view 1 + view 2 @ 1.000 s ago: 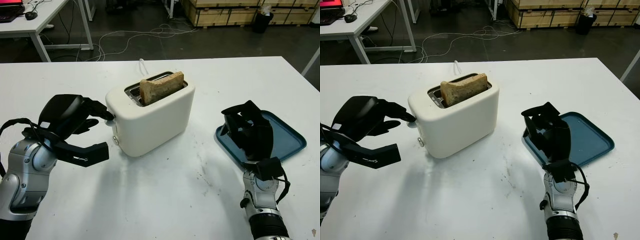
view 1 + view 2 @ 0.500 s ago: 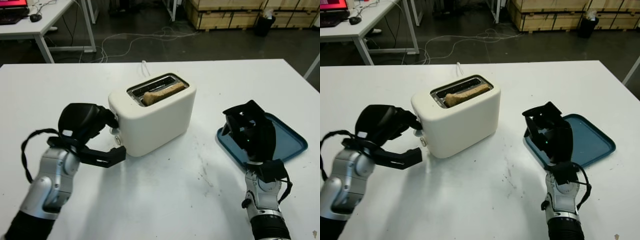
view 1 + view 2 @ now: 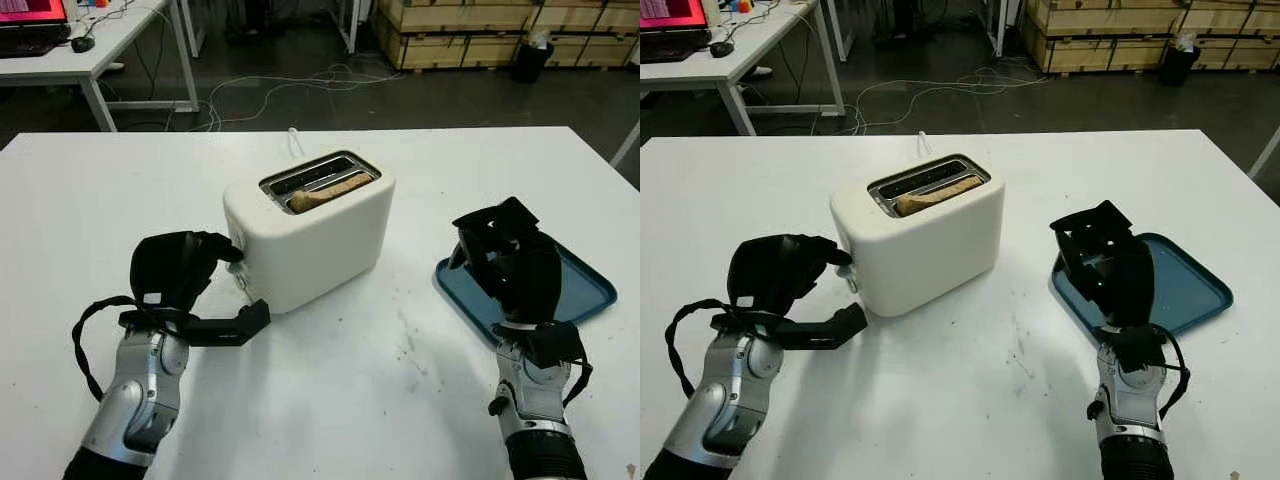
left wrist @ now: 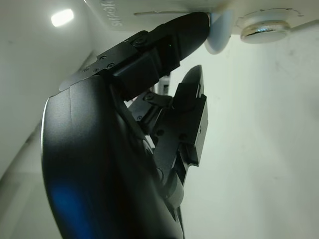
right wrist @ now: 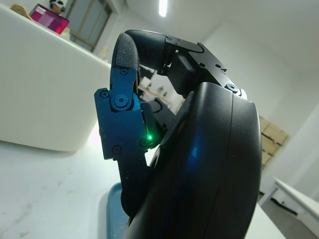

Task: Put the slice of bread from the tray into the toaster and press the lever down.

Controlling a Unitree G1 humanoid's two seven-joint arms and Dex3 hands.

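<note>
The white toaster (image 3: 315,240) stands mid-table with the slice of bread (image 3: 330,189) sunk low in its slot, only the top crust showing. My left hand (image 3: 240,285) is at the toaster's left end, fingers curled, one fingertip (image 4: 192,27) pressing on top of the lever knob (image 4: 221,36); the thumb reaches under, beside the round dial (image 4: 264,29). The blue tray (image 3: 585,285) lies at the right with nothing on its visible part. My right hand (image 3: 505,262) is raised over the tray's near-left corner, fingers curled, holding nothing.
The toaster's white cable (image 3: 293,140) runs off the table's far edge. Dark smudges (image 3: 410,345) mark the tabletop in front of the toaster. Beyond the table are a white desk (image 3: 90,60), floor cables and wooden crates (image 3: 470,30).
The bread has dropped from standing proud of the slot to low inside it. My left hand came lower against the toaster's end with the lever. The right hand has stayed put.
</note>
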